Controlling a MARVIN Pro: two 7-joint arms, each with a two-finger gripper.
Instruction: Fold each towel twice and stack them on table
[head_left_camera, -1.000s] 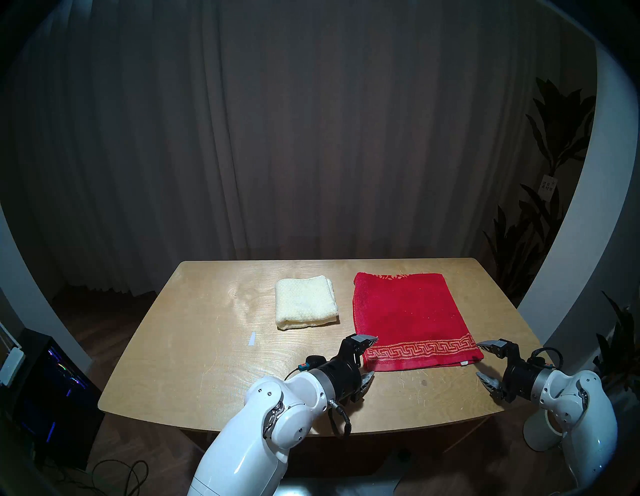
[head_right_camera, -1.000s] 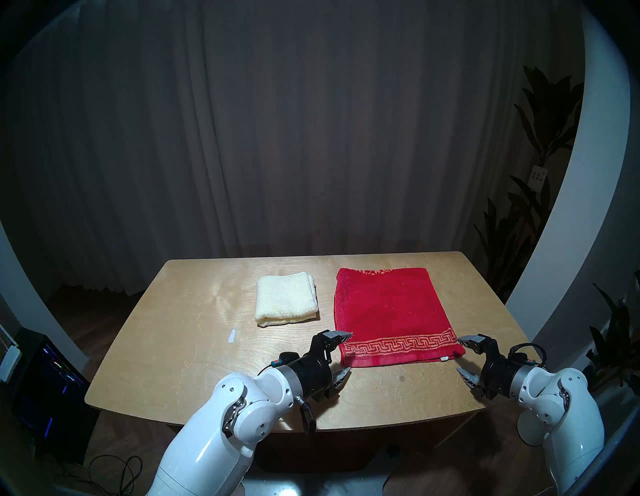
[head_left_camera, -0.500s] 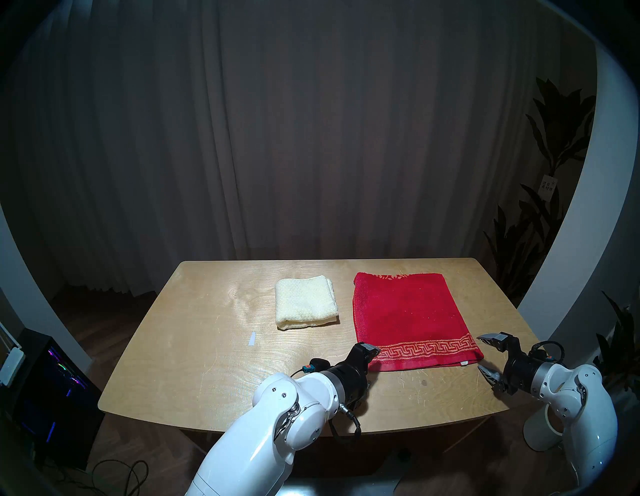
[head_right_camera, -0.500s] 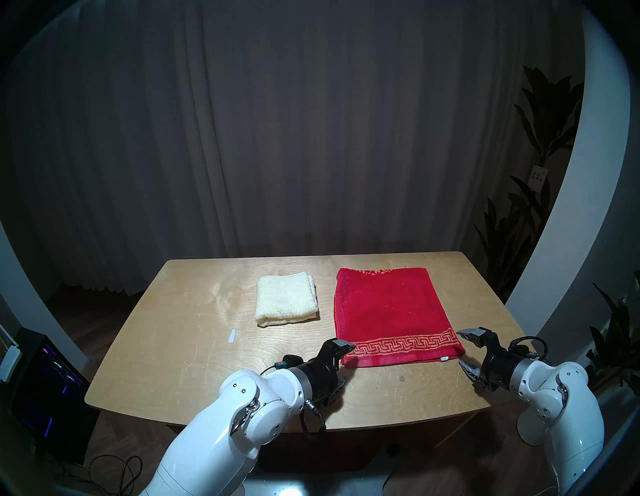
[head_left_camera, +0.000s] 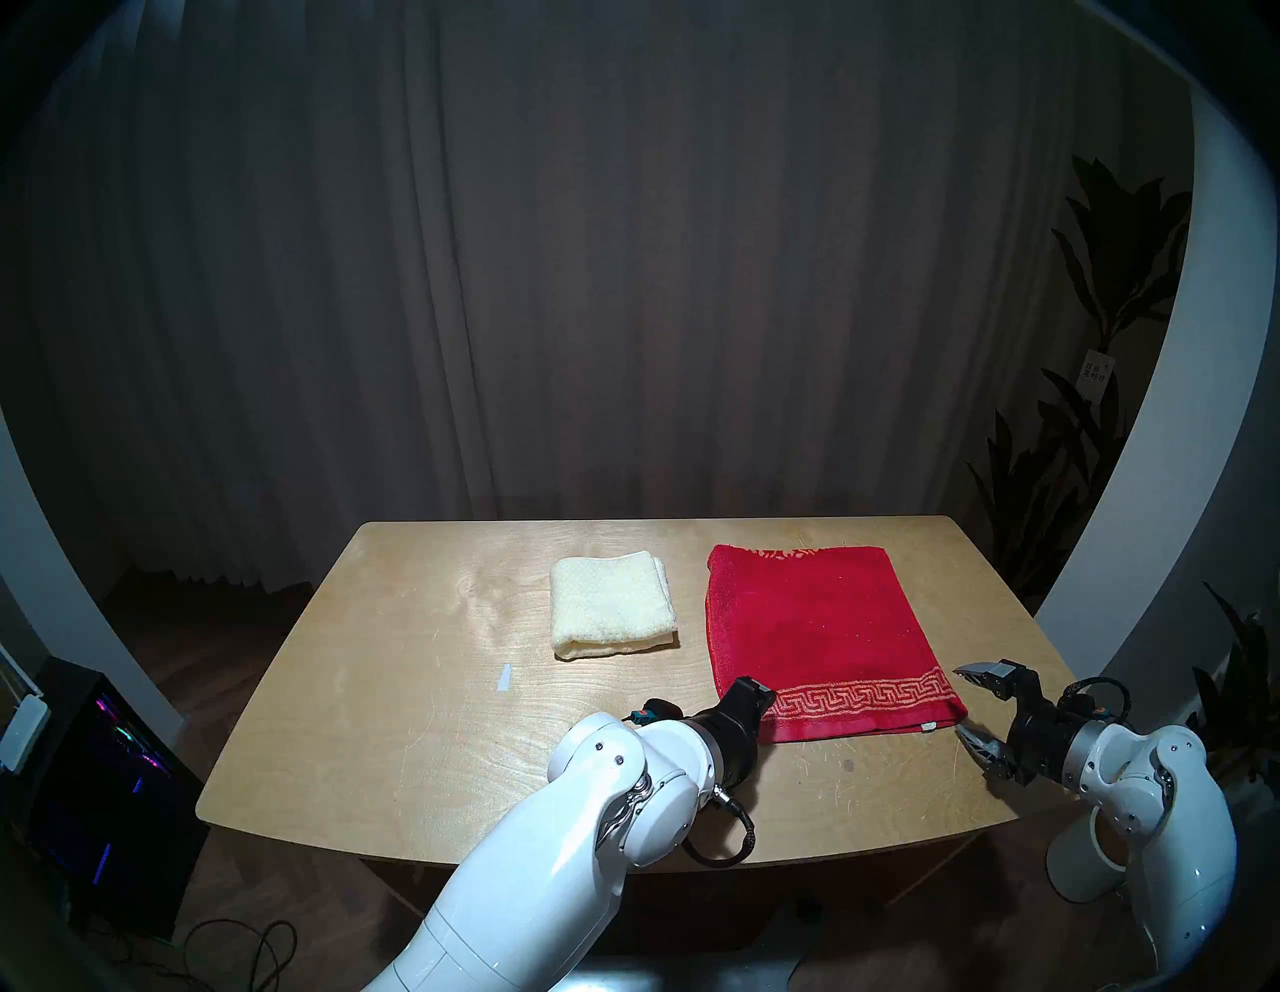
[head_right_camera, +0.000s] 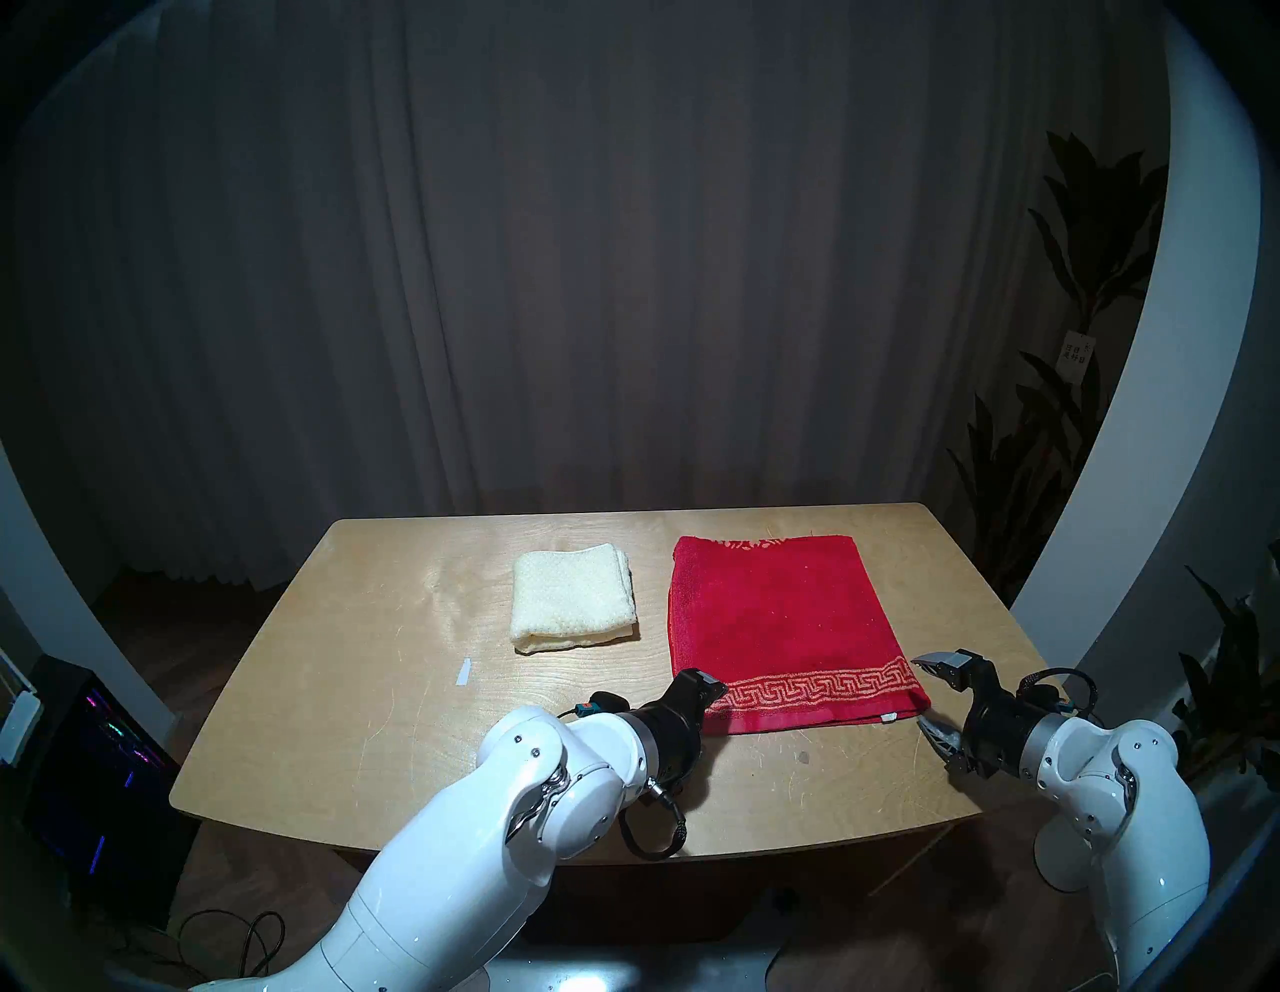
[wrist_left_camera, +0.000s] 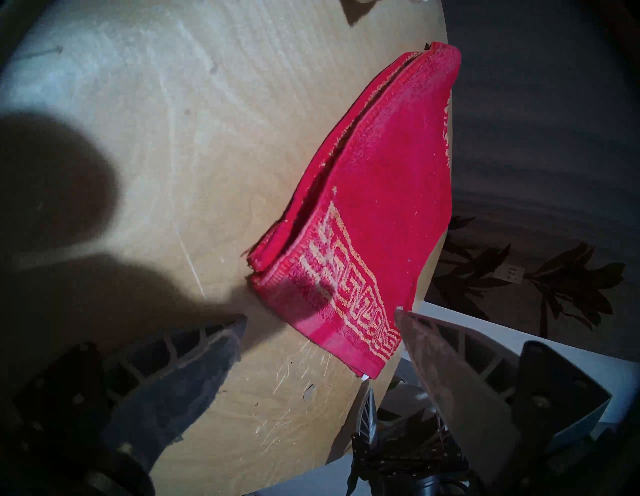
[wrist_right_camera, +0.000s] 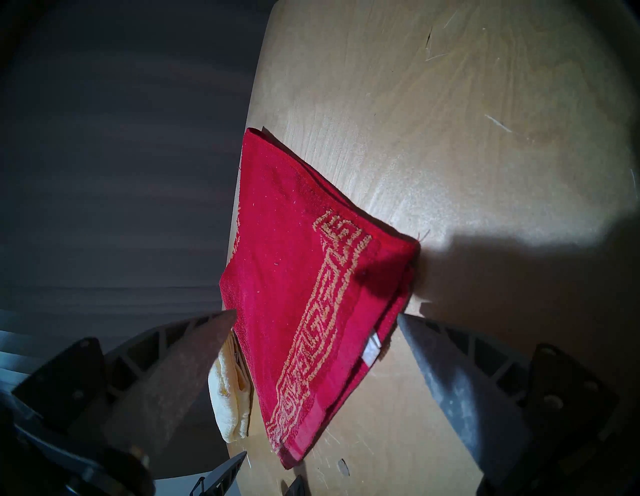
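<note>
Cream towel (head_left_camera: 611, 605) sits fully folded mid-table; red towel (head_left_camera: 821, 630), folded once, lies beside it. Left gripper (wrist_left_camera: 320, 317) and right gripper (head_left_camera: 970, 703), both spread wide and empty, flank its near corners; second fold and stacking remain.

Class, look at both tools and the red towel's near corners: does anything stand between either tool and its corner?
Nothing visible does. The left tool and right tool are open at the red towel, only bare table between.
</note>
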